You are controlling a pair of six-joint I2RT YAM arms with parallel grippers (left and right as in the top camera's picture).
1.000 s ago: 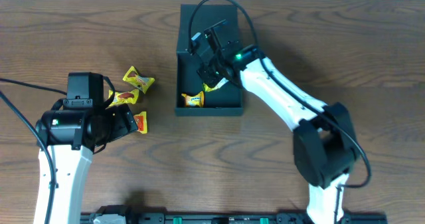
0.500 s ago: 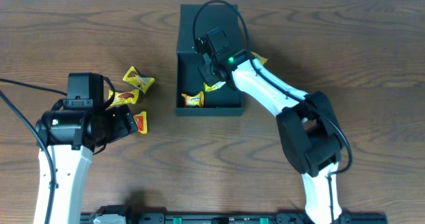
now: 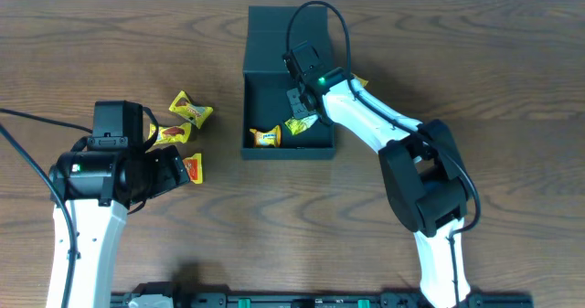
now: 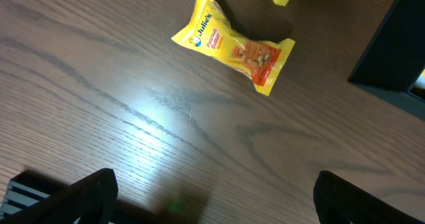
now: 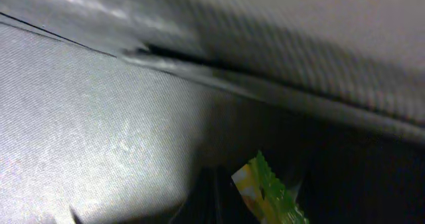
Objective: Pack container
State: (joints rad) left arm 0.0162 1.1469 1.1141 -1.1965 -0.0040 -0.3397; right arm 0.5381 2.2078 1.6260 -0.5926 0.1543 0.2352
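Right end effector [image 3: 296, 98] closed inside the container [image 3: 279, 34], yellow packet [image 3: 300, 123] beside it, left end effector [image 4: 216, 197] spread wide, empty, above the table [image 4: 99, 84] near another packet [image 4: 234, 48].

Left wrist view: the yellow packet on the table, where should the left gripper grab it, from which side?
Take the yellow packet across its puffy middle, coming straight down from above. It lies flat on the table, long axis diagonal, so probably turn the open left gripper to close on its long sides, not the crimped ends.
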